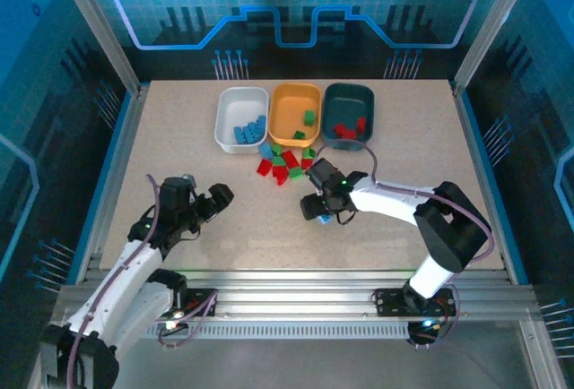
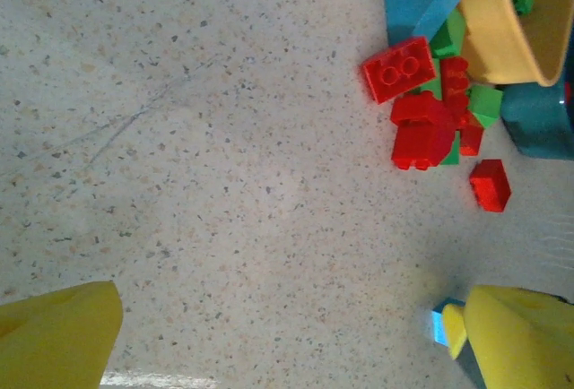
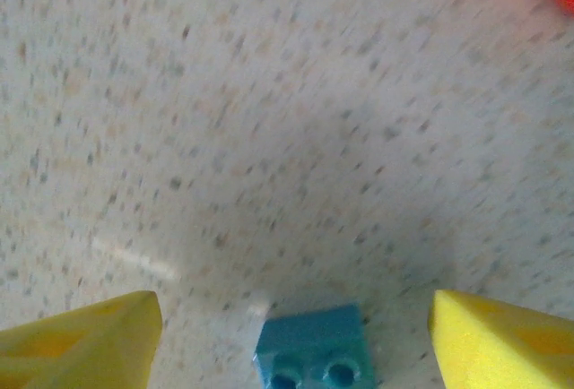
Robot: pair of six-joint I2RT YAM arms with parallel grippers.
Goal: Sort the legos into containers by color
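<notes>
I count three trays in a row at the far side of the table (image 1: 179, 138): the white tray (image 1: 226, 111), the orange-yellow tray (image 1: 295, 93) and the dark teal tray (image 1: 348, 93). The white one holds a cluster of light blue bricks (image 1: 249, 129) — four or five, though from overhead they blur together and I can't be sure. Two green bricks (image 1: 308, 117) lie in the orange-yellow tray, and two red bricks (image 1: 344, 129) in the teal one.

Just in front of the trays sits a loose pile (image 2: 421, 129): five red, four green and one light blue wedge (image 2: 421, 8) by my count. A lone blue brick (image 3: 312, 358) lies apart, nearer the arms.

The right gripper (image 3: 296, 308) is low over that brick. Its fingers (image 3: 81, 344) are spread to either side, with bare table between each tip and the brick — nothing pinched. The left gripper (image 2: 287, 326) hangs over bare table well left of the pile, fingers spread wide and empty.
</notes>
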